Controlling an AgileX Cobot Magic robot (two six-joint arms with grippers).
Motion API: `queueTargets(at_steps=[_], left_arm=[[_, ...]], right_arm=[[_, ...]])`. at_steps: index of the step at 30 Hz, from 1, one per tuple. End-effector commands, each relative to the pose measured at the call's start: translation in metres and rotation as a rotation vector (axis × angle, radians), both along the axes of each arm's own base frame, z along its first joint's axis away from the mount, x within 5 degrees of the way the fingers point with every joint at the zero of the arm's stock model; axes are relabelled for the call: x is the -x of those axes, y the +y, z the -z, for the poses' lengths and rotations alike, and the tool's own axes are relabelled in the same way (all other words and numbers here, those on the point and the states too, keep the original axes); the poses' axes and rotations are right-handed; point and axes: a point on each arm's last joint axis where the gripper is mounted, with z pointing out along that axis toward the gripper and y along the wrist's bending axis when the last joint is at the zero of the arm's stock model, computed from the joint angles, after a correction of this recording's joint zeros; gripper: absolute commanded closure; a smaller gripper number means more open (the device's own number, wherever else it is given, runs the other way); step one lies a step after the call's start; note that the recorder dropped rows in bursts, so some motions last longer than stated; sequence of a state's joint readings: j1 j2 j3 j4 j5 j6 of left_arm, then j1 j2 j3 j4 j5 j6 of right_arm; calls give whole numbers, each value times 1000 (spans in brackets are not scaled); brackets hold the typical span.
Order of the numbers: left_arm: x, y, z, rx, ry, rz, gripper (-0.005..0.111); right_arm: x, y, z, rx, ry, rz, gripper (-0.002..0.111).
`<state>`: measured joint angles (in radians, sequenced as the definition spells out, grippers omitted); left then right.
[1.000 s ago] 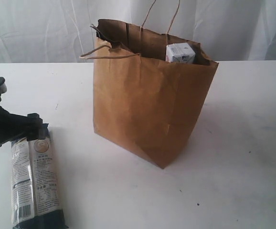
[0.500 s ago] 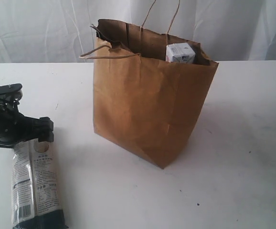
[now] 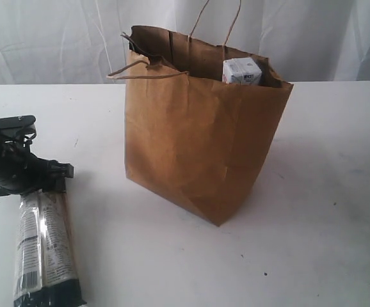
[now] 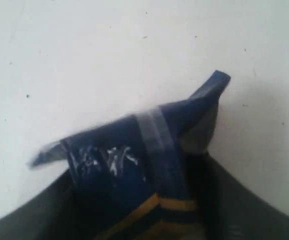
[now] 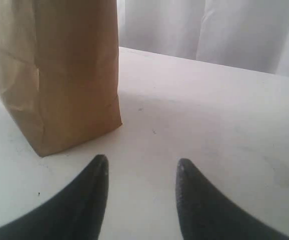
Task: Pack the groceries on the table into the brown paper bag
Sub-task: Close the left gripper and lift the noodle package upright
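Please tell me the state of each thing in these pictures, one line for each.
Tall crinkled brown paper bag: upright, top open.
Small white-blue carton: inside the bag, top showing.
Long dark-blue noodle packet: lying flat on the white table.
Left gripper: jaws around one end of the packet; grip unclear.
Right gripper: open, empty.

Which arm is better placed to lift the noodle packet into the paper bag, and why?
Left. The left pincer straddles the end of the dark-blue noodle packet, beside the brown paper bag. The right pincer hangs open over the table on the bag's other side, holding nothing.
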<state>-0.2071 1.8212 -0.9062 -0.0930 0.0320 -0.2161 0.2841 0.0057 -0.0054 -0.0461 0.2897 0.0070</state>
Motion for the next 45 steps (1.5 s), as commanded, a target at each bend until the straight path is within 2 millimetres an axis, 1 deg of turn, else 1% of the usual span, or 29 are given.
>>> queueTargets(at_steps=[1, 4, 6, 7, 9, 10, 16, 18, 21, 32, 38, 40, 41, 42, 43, 44, 45], left_arm=[[16, -1, 22, -5, 188, -8, 106], [17, -1, 22, -5, 191, -6, 106], [17, -1, 14, 0, 186, -3, 106], [16, -1, 6, 3, 178, 1, 106], [15, -2, -15, -2, 129, 48, 106], [14, -3, -29, -4, 89, 73, 106], [19, -1, -122, 33, -203, 96, 106], [26, 0, -147, 37, -287, 100, 106], [38, 3, -174, 50, -368, 101, 106], [84, 14, -229, 42, -549, 117, 106], [109, 20, -265, 92, -739, 82, 106], [117, 22, -283, 125, -832, 67, 106], [123, 23, -301, 166, -926, 49, 106], [126, 24, -309, 177, -969, 43, 106], [131, 26, -326, 205, -1062, 25, 107], [133, 27, -334, 226, -1102, 13, 107], [136, 28, -348, 262, -1176, -7, 107]], right_arm=[[0, 0, 1, -1, -8, 5, 67], [0, 0, 1, -1, -8, 5, 67], [0, 0, 1, -1, -8, 5, 67], [0, 0, 1, -1, -8, 5, 67], [0, 0, 1, -1, -8, 5, 67], [0, 0, 1, -1, -8, 5, 67], [0, 0, 1, -1, -8, 5, 67], [0, 0, 1, -1, -8, 5, 67], [0, 0, 1, -1, -8, 5, 67], [0, 0, 1, -1, -8, 5, 67], [0, 0, 1, -1, -8, 5, 67], [0, 0, 1, -1, -8, 5, 67], [0, 0, 1, -1, -8, 5, 67], [0, 0, 1, -1, -8, 5, 67], [0, 0, 1, -1, -8, 5, 67], [0, 0, 1, -1, -8, 5, 67], [0, 0, 1, -1, -8, 5, 67]])
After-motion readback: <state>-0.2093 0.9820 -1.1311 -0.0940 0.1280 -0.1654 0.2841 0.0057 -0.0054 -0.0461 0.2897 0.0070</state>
